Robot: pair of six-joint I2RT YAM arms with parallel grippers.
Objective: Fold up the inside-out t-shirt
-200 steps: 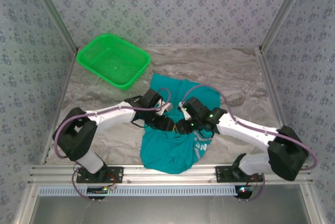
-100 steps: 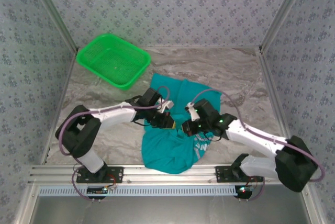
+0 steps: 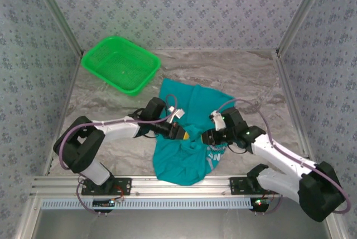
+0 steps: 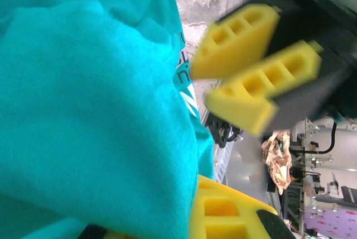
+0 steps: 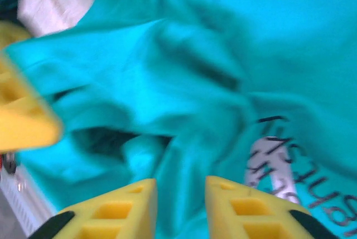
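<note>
Found the left gripper (image 3: 182, 134) clenched tight on a bunched fold of the t-shirt (image 3: 192, 100), close to the garment's middle. Saw, from its own wrist camera, teal cloth draped over and between its yellow fingers (image 4: 223, 216). Found the right gripper (image 3: 207, 137) just beside it, tip facing tip, its 2 yellow fingers (image 5: 245, 211) parted by a narrow gap and released, pinching nothing. Saw rumpled cloth lying under that gap, but could not tell whether it touched the pads. Noted creases in the shirt gathered toward the left grip. Found the t-shirt crumpled over most of the depth of the marbled table (image 3: 240, 74), between the 2 arms, its lower edge reaching the metal rail at the front. Made out pale lettering (image 3: 213, 153) on the cloth under the right gripper, blurred in the right wrist view. Spotted a bright green mesh basket (image 3: 120, 66) at the far left of the table, apart from the shirt's upper edge.
</note>
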